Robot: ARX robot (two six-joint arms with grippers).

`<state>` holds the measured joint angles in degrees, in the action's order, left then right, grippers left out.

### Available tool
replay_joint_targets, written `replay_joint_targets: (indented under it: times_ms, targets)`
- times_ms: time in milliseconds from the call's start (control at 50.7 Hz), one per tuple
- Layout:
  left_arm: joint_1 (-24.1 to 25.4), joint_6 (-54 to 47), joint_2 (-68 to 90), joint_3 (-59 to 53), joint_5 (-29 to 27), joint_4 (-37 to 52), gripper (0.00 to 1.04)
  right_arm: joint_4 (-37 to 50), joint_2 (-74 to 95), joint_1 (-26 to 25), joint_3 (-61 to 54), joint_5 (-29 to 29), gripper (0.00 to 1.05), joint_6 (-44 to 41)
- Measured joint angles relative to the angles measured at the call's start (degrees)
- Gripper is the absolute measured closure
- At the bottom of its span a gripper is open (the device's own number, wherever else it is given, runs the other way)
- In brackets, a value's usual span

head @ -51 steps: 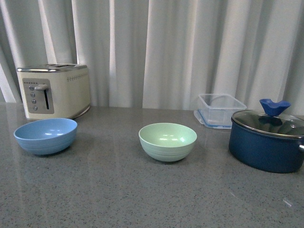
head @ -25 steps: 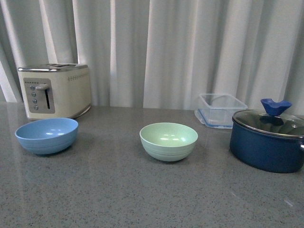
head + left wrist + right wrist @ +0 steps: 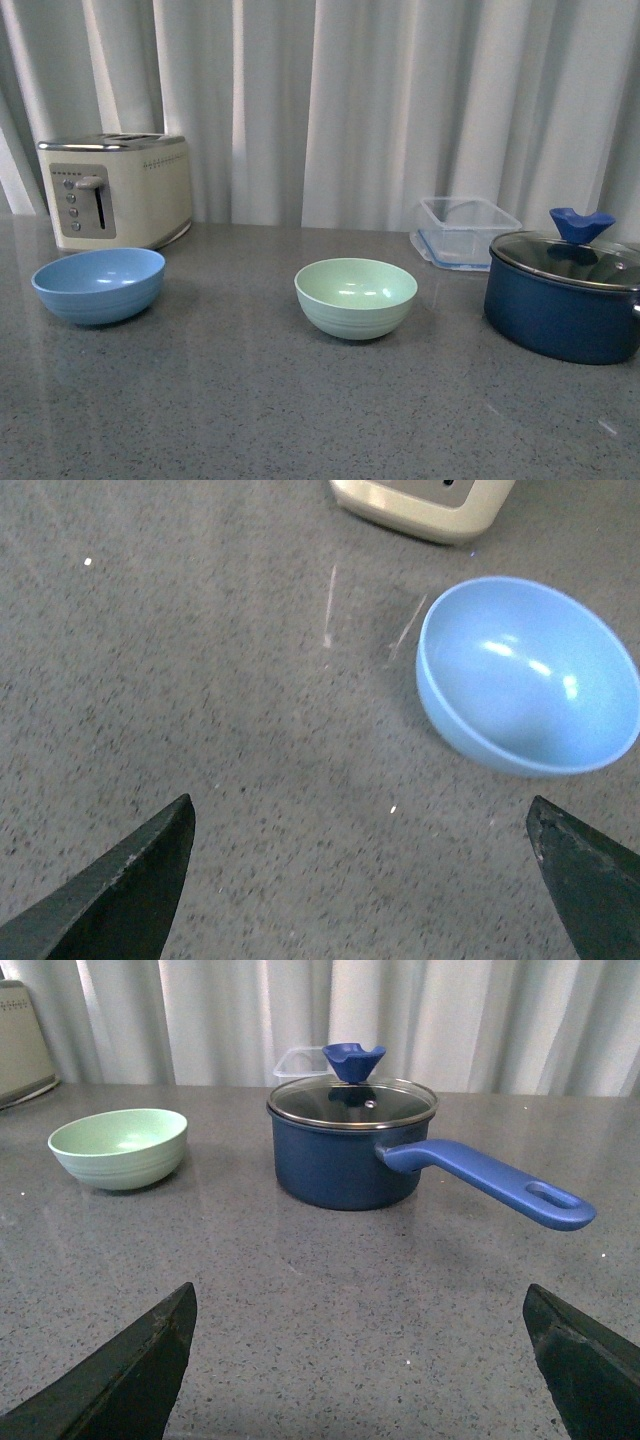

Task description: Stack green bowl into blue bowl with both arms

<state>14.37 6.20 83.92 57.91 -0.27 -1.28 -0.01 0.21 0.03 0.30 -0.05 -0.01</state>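
Green bowl [image 3: 355, 297] centre frame, blue bowl [image 3: 98, 285] left, well apart on counter [image 3: 250, 400]. Left hand [image 3: 360, 805], right hand [image 3: 360, 1290]: both spread wide.

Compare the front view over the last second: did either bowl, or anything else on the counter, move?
Nothing visibly changed. The pale mint-green round bowl and the light sky-blue round bowl sit apart on the grey speckled counter as before, untouched. The cream toaster, clear plastic container and dark navy lidded pot kept their places.

Wide front view; nearer wrist views (shared: blue bowl [image 3: 528, 675], green bowl [image 3: 118, 1147])
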Motion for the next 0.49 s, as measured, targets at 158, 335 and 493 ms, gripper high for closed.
replay_joint_targets:
  times_ms: [158,335,493]
  targets:
    - [-1.33,3.23,5.75,7.30,-0.85,-4.04,0.07,0.00,0.00,0.00,0.00,0.00,0.10,0.02]
    - [-2.32,5.07,12.44,13.68,-4.52,-6.25,0.07,0.00,0.00,0.00,0.00,0.00,0.10,0.02]
    - [-3.32,5.55,17.55,19.02,-5.64,-7.69,0.07,0.00,0.00,0.00,0.00,0.00,0.10,0.02]
